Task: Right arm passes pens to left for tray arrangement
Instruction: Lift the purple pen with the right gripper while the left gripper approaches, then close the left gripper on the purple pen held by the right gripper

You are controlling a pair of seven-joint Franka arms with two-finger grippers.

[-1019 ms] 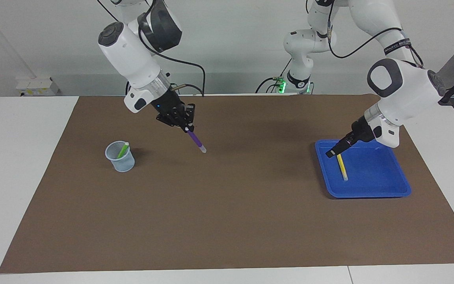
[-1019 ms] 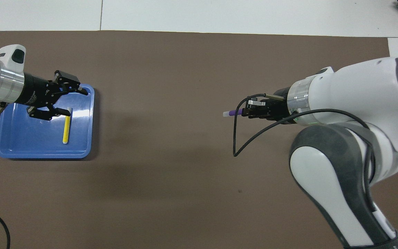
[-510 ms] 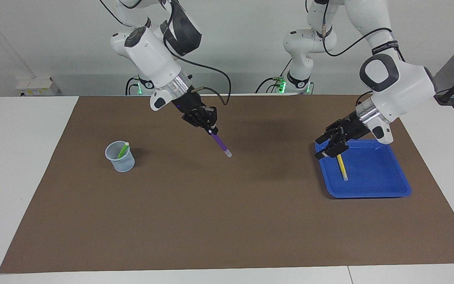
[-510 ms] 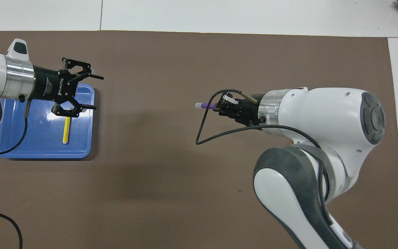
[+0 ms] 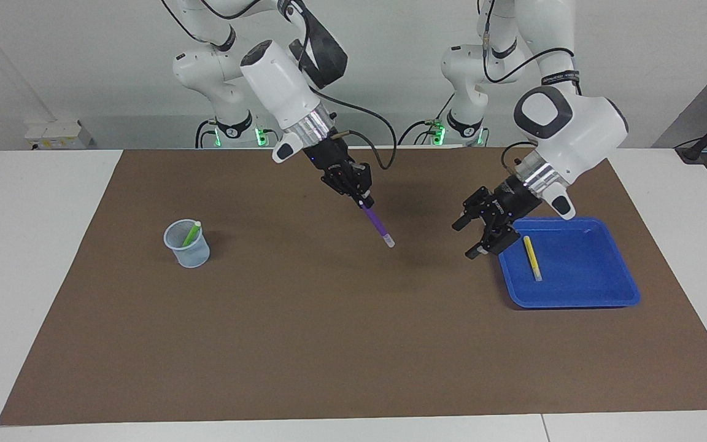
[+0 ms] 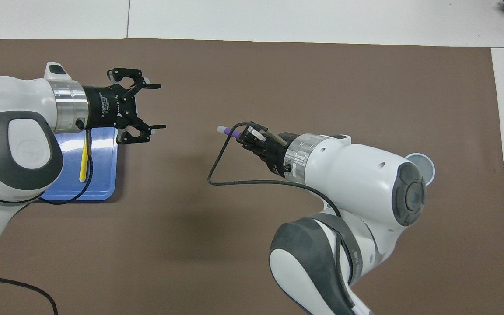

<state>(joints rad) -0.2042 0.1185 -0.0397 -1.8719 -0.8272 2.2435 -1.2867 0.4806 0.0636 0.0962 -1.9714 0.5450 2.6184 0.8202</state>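
Note:
My right gripper (image 5: 363, 197) (image 6: 250, 135) is shut on the purple pen (image 5: 378, 226) (image 6: 229, 131). It holds the pen slanted over the middle of the mat, whitish end pointing toward my left gripper. My left gripper (image 5: 463, 240) (image 6: 162, 106) is open and empty, in the air just off the blue tray's (image 5: 580, 270) (image 6: 103, 175) edge and facing the pen, with a gap between them. The yellow pen (image 5: 532, 258) (image 6: 84, 166) lies in the tray. The green pen (image 5: 191, 233) stands in the mesh cup.
The pale-blue mesh cup (image 5: 189, 252) (image 6: 425, 164) stands on the brown mat (image 5: 329, 344) toward the right arm's end, mostly covered by the right arm in the overhead view. A black cable (image 6: 221, 175) loops from the right wrist.
The right gripper has carried the purple pen from near the cup to the table's middle. The left gripper, still open, has lifted off the tray and swung out to face the pen.

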